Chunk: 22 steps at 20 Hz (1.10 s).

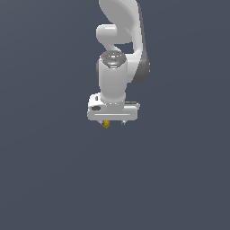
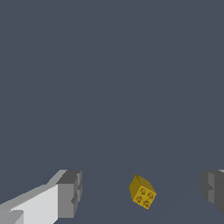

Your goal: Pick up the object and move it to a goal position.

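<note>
Item 1, gripper [image 1: 115, 123]: white Panda hand pointing straight down at the centre of the exterior view, just under the wrist housing. In the wrist view its two grey pads [image 2: 70, 194] sit far apart at the lower corners of the frame, so you have the jaws spread wide and holding nothing.

Item 2, cube [image 2: 142, 191]: small, yellow-orange, one face stamped with round marks. In the exterior view it shows as a speck [image 1: 106, 124] right below the hand's underside, toward the exterior view's left. In the wrist view it lies in the gap between the pads, touching neither, and about as close to the far-side pad [image 2: 214, 188] as to the white-backed one.

Item 3, orientation: the cube sits turned, corner toward the camera (its faces are not square to the pads). It has no long axis to speak of.

Item 4, floor [image 1: 179, 179]: plain dark grey; whether the cube rests on it cannot be told. No goal marker is visible in either view.

Judgement: your closing stroke would likely meet the cube roughly centred and may rotate it.
</note>
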Each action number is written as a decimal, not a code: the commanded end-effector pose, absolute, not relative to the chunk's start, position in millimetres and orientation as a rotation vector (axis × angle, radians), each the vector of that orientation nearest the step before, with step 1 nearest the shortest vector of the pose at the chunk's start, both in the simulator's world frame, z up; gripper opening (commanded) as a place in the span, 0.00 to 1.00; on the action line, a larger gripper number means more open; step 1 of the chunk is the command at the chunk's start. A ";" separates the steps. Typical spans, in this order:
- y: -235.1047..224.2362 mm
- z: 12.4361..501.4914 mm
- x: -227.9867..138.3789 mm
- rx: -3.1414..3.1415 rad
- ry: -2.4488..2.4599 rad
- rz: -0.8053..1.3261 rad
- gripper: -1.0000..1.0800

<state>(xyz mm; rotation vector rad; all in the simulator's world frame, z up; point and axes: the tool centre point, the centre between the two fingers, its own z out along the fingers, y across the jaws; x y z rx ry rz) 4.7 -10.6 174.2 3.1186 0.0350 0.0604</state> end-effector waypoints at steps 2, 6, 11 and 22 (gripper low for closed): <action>-11.1 174.2 4.5 3.119 0.034 0.060 0.96; -22.1 175.1 1.0 3.122 0.016 0.051 0.96; -33.2 178.6 -1.3 3.124 0.014 0.042 0.96; -35.0 158.9 -13.7 3.129 -0.109 0.036 0.96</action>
